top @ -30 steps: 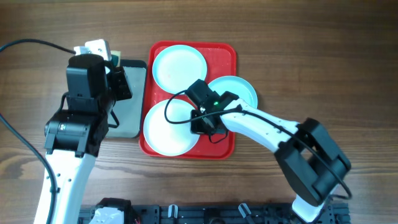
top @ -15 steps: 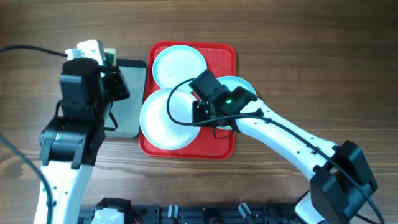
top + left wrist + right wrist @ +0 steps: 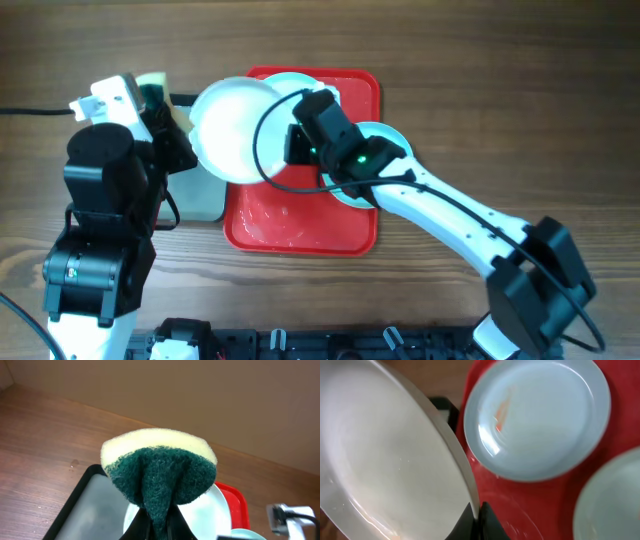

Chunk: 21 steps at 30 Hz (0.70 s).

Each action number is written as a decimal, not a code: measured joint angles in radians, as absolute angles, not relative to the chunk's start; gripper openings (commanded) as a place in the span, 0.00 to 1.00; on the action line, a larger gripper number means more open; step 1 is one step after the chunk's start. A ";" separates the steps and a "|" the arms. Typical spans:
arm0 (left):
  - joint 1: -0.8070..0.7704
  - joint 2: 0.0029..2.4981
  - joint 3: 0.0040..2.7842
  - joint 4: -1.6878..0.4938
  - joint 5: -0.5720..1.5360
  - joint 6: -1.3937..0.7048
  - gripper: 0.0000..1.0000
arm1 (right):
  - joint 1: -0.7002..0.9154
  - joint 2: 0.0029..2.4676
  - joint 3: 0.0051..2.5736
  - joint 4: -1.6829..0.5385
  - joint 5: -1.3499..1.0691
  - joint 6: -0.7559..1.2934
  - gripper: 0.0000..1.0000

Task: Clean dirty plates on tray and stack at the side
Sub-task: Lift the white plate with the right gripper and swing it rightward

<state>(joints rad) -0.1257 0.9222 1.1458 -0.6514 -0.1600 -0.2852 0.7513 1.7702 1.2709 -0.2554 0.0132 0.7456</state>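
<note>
While the right fingers (image 3: 492, 527) pinch one plate (image 3: 233, 128) by its rim above the tray (image 3: 300, 228), that arm reaches across; the left fingers (image 3: 136, 527) squeeze a sponge (image 3: 160, 467) nearby.

At centre frame the left gripper (image 3: 159, 522) pinches a yellow-and-green sponge (image 3: 159, 467). Behind it sits a pale plate (image 3: 212, 512), with a grey tray (image 3: 92, 505) lower left and a red tray (image 3: 239, 506) lower right.

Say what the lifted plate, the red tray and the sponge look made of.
Lifted plate: glossy glazed ceramic or melamine, going by its sheen. Red tray: plastic, textured with glossy highlights. Sponge: yellow foam backed with coarse green scouring fibre.
</note>
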 measured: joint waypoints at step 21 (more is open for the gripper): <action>-0.126 0.922 1.146 -0.677 -0.369 -0.291 0.04 | 0.904 1.998 1.279 0.533 0.402 0.232 0.04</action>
